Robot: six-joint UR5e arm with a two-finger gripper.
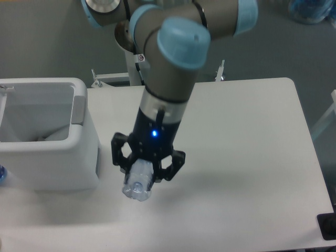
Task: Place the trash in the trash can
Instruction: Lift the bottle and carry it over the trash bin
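Claw (145, 171) clamped on crushed clear bottle (137, 184), held up off the white worktop (252, 157). White bin (47, 142) stands to its left, opening upward, apart from the bottle.

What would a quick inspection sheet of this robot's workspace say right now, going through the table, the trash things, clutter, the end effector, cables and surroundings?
Surface: white table, bare where visible.
Job's things: clear plastic bottle held in the air, right of the trash can; something pale lies inside the bin, unclear what.
Clutter: a small blue thing at the left edge, mostly cut off.
End effector: end effector pointing down, fingers closed on the bottle, blue light lit.
Cables: one thin cable along the arm's pedestal.
Surroundings: grey floor; a blue object at top right, partly out of frame.
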